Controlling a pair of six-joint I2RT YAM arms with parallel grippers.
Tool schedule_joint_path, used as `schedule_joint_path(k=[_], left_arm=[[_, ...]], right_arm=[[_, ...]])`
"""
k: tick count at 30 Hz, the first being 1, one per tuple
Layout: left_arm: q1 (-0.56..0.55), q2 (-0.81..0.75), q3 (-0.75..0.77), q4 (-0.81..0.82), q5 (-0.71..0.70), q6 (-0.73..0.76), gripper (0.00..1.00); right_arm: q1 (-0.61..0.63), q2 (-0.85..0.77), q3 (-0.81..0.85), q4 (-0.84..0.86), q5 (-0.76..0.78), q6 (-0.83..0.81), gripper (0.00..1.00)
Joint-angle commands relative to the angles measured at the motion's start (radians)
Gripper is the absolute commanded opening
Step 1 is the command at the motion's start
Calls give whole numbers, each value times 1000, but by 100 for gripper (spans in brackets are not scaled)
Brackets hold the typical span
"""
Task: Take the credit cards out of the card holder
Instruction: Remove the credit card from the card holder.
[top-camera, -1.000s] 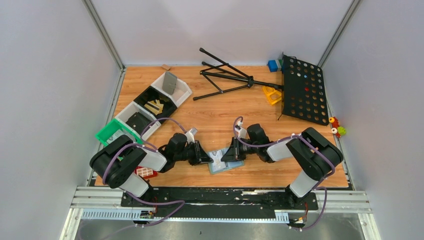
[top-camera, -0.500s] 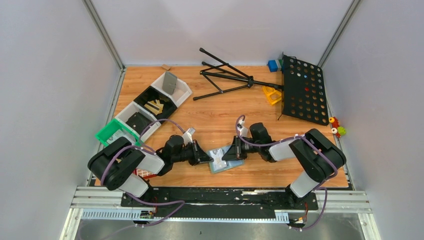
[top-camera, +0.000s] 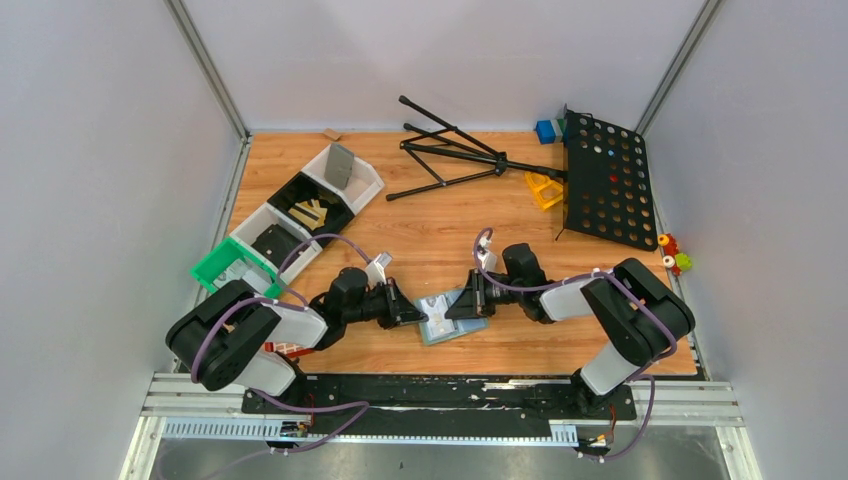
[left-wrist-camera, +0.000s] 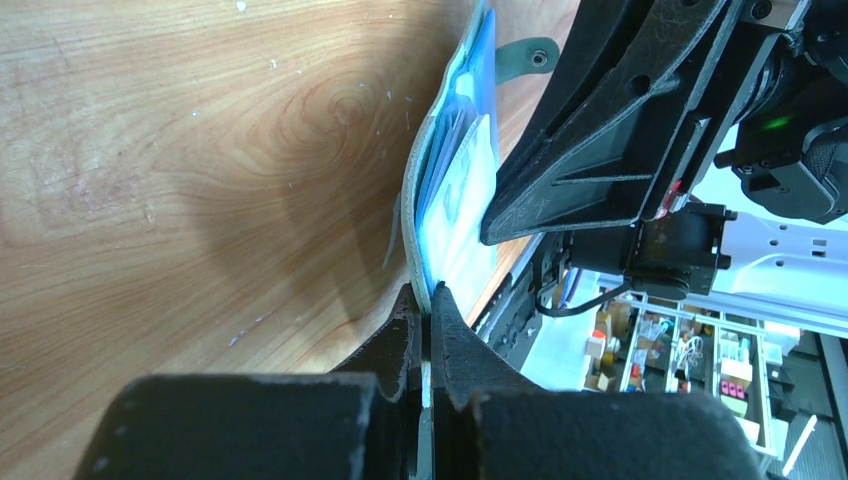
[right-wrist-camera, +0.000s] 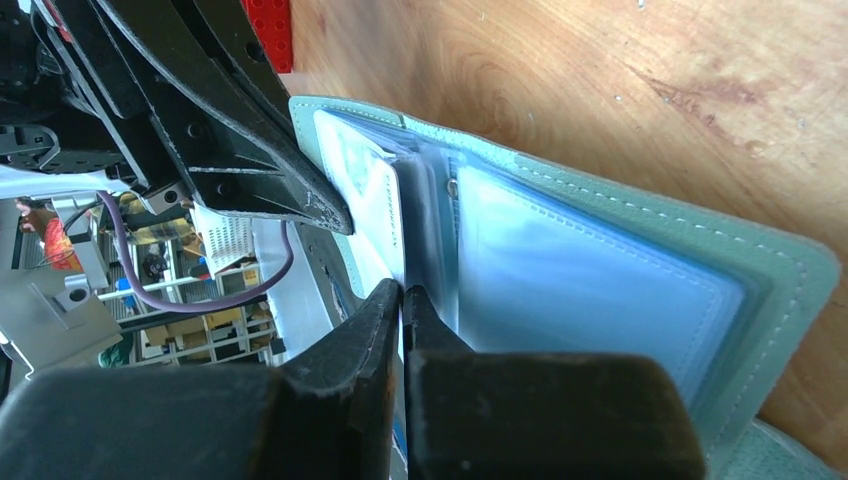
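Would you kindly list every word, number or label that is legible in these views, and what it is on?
No text is legible in any view.
On the credit cards: faint print, too blurred to read.
On the card holder: no lettering visible.

- The left gripper (left-wrist-camera: 428, 300), slightly apart a second ago, now presses its jaws together on the outer edge of the card holder (top-camera: 445, 322).
- The right gripper (right-wrist-camera: 402, 292) is closed the last bit too, pinching the holder's pale inner leaves.
- The card holder sits a touch farther from the bases.
- The left arm (top-camera: 225, 345) has its elbow farther left and nearer, hiding more of the red block (top-camera: 283, 349).
- The right arm (top-camera: 640, 315) has its elbow slightly farther right.
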Motion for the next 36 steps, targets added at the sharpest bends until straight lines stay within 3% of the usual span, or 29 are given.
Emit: schedule_joint_path(k=[1,7,11,18,25,27,32,36], left_arm=[[3,2,10,-17,19,41,0],[3,19,23,-17,23,47,0],[3,35,28,0,32,40,0],[3,43,29,8,40,44,0],[3,86,7,205,108,-50,0],[3,79,7,204,110,-56,0],[3,-9,19,48,79,1,0],[3,-85,37,-93,46,46,0]], right_arm=[[-29,-17,-14,-7,42,-49,6],[-22,20,-33,119,-28,-6,20],[-16,41,-38,166,-43,14,23],[6,64,-5,86,-4,-18,32],[26,94,-16,243,-72,75,30],[26,78,-24,276,-88,95,25],[24,-29,-37,238,-90,98,15],[24,-126,-21,136,-84,68,15]])
